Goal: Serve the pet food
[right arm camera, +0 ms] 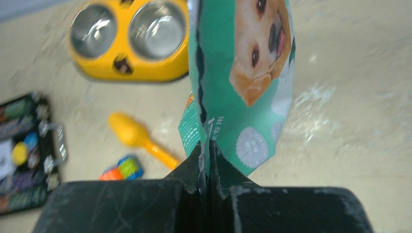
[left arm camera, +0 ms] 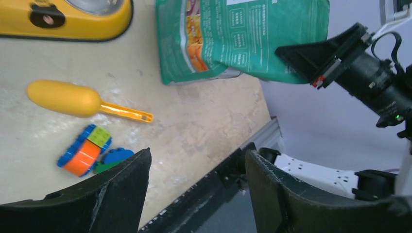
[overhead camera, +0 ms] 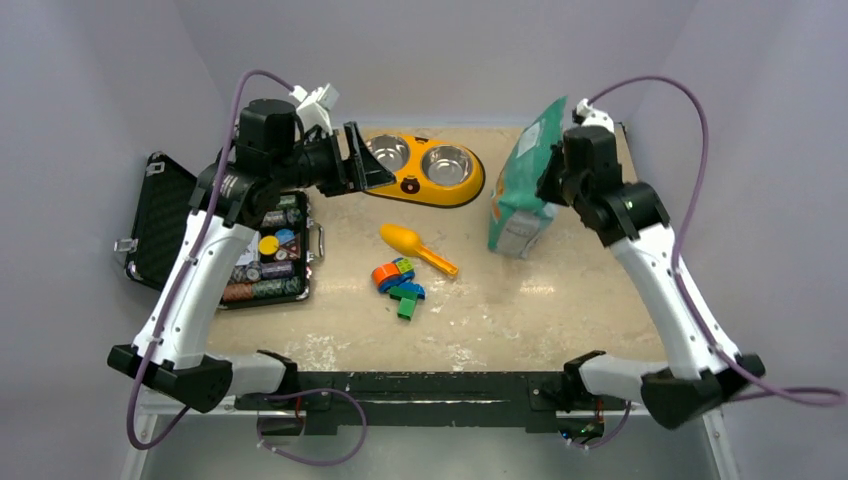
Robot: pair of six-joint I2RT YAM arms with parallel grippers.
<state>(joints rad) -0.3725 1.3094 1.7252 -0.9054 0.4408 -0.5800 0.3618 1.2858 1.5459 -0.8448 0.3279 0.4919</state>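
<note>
Pet food bag (right arm camera: 243,73) sits at the right rear of the worktop (overhead camera: 520,310), just right of the yellow double bowl (overhead camera: 455,195), leaning with the dog print facing the right wrist camera. The right end effector (right arm camera: 205,150) is on the bag's right-hand edge, fingers pinched tight together with the thin bag edge caught between them, so it holds the bag. We cannot tell whether the bag's base rests on the worktop or is lifted off it. The right arm rises from its base, elbow high, wrist bent left toward the bag. The left end effector (left arm camera: 197,155) is well apart from the bag, hovering by the left end of the double bowl. Its fingers are spread wide with nothing between them and it points right. The left arm reaches toward the rear, forearm steep, wrist turned sideways. A yellow scoop (overhead camera: 405,240) lies mid-worktop between bowl and toy blocks (overhead camera: 397,280), and an open black case (overhead camera: 160,225) of chips sits at the left. The bag's contents are hidden in every view. The top view shows the right fingertips in front of the bag. The right wrist view is blurred toward its left side, and the left wrist view cuts off most of the bowl.
</note>
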